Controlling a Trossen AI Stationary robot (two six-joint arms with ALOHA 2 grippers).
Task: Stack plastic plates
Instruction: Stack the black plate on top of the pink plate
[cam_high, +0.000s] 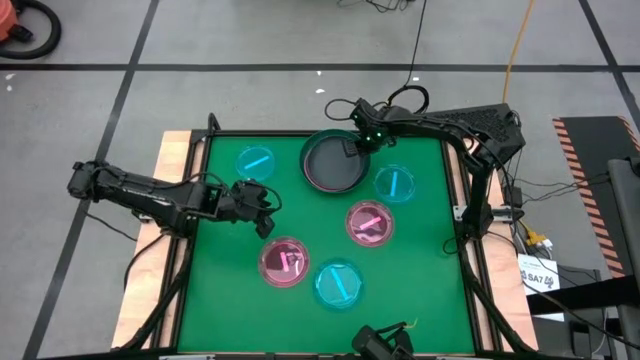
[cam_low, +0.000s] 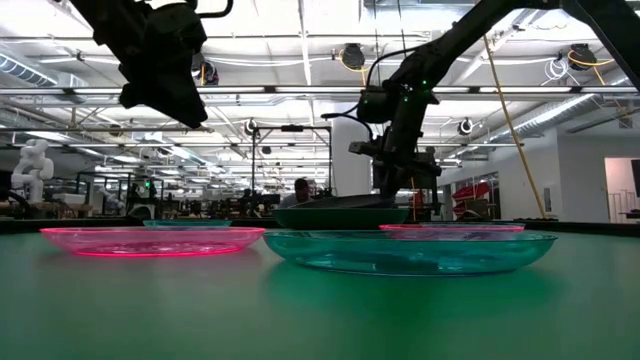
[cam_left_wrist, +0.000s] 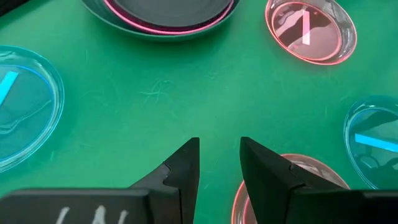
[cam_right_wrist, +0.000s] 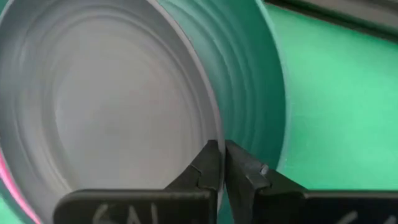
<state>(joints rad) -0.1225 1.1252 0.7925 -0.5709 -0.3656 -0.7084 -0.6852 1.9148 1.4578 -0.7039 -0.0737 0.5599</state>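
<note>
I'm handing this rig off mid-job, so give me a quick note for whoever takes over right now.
Right gripper: pinched on the rim of the top dark plate at the far middle of the table.
Left gripper: open, empty, above the mat at left-centre.
Done: dark plates nested, with a hot pink rim showing between them.
Left: five small plates lie single: cyan far left, cyan right, pink centre, pink near left, cyan nearest.

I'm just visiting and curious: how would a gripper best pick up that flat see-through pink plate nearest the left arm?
Probably by its rim. The translucent pink plate lies flat and shallow on the green table, so only the raised edge offers a pinch. The left gripper, open just beside it, could come down onto the near rim from above.
</note>
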